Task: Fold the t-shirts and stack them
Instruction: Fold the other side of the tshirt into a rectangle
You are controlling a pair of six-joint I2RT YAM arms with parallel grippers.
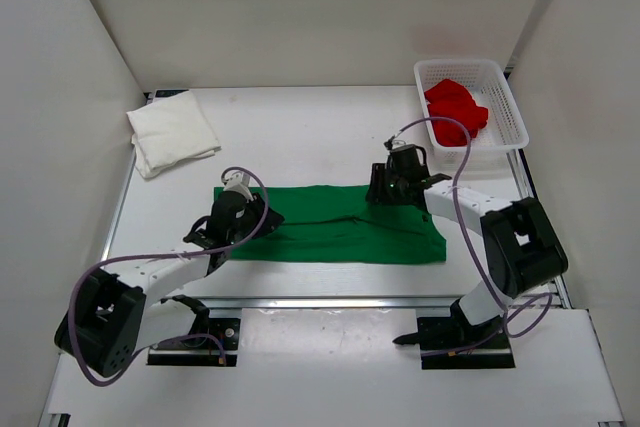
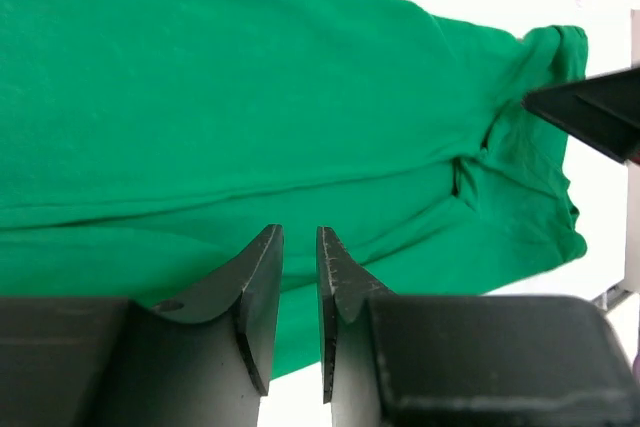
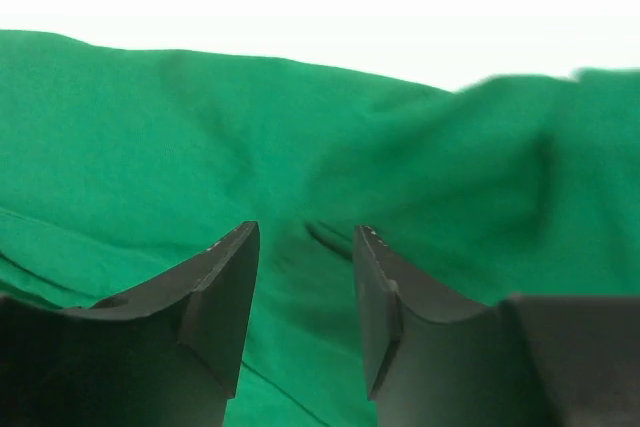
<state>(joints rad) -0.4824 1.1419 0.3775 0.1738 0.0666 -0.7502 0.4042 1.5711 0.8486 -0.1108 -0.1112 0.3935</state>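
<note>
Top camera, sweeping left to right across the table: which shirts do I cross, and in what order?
white t-shirt → green t-shirt → red t-shirt, lying in the basket

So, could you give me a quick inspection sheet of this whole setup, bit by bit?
Surface: white table, no stains seen.
Job's things: white shirt folded at the far left; green shirt laid out as a long strip between the arms; red shirt crumpled in the basket.
Clutter: nothing seen beyond that white mesh basket at the far right.
Hands: left hand jaws slightly apart over the green shirt; right hand jaws open over it; neither seen gripping.
Cables: purple cables loop along both arms.
Surroundings: plain white walls on three sides.
</note>
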